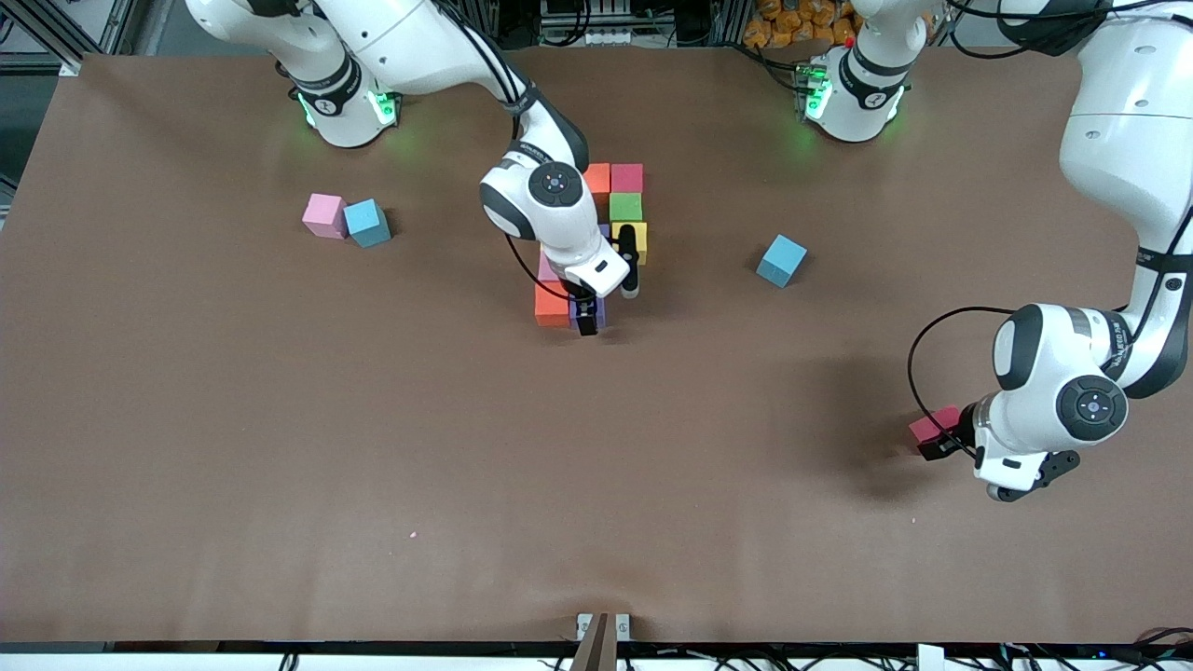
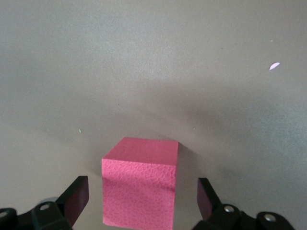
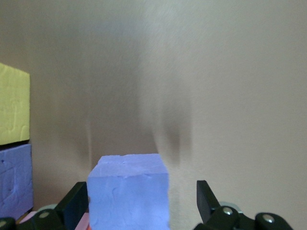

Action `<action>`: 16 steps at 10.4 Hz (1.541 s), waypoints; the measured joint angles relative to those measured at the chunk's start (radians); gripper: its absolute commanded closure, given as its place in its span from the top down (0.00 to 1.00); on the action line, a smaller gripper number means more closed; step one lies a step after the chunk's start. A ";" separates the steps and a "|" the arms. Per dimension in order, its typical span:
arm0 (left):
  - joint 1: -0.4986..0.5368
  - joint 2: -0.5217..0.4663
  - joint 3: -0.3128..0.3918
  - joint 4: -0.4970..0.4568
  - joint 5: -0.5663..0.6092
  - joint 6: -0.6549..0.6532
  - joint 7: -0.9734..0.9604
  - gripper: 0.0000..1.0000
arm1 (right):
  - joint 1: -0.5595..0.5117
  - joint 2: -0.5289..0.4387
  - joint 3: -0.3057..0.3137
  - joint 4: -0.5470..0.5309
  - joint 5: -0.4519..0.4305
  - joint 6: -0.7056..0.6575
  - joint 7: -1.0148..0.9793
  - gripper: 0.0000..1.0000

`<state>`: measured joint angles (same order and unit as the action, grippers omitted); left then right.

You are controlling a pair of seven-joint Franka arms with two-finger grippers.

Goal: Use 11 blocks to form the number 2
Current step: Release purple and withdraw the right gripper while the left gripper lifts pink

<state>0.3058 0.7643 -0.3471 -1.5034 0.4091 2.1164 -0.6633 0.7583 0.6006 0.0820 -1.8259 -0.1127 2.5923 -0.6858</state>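
Note:
My right gripper (image 1: 587, 317) stands open astride a purple block (image 1: 599, 308) (image 3: 128, 191) at the end of the block group nearest the front camera, with a gap on one side. That purple block sits beside an orange block (image 1: 552, 305), and a pink block (image 1: 548, 267) lies just farther back. Farther still are yellow (image 1: 630, 240), green (image 1: 625, 206), crimson (image 1: 626, 177) and orange (image 1: 597, 177) blocks. My left gripper (image 1: 941, 436) is open around a lone crimson block (image 1: 934, 426) (image 2: 140, 187) near the left arm's end, fingers (image 2: 76, 196) clear of both its sides. Another pink block (image 1: 323, 214) lies toward the right arm's end.
One light-blue cube (image 1: 367, 223) touches the loose pink block. A second light-blue cube (image 1: 781, 260) sits alone between the block group and the left arm. The right arm's wrist hides part of the group's middle. The brown table (image 1: 373, 447) is bare nearer the front camera.

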 measured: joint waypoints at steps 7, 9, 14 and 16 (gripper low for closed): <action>0.003 0.004 0.008 -0.017 0.001 0.000 0.017 1.00 | -0.129 -0.359 -0.008 0.018 -0.001 -0.362 -0.009 1.00; 0.003 0.005 0.010 -0.017 0.001 0.000 0.021 1.00 | -0.268 -0.482 -0.010 0.014 -0.001 -0.429 -0.052 1.00; 0.002 0.006 0.011 -0.018 0.001 0.000 0.025 0.86 | -0.615 -0.607 0.023 0.004 -0.001 -0.531 -0.081 1.00; 0.002 0.010 0.011 -0.018 0.001 0.000 0.025 0.67 | -0.757 -0.625 0.078 0.031 0.000 -0.547 -0.087 1.00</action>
<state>0.3078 0.7740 -0.3364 -1.5213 0.4101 2.1165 -0.6380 0.0009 -0.0248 0.1597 -1.7950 -0.1132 2.0452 -0.7731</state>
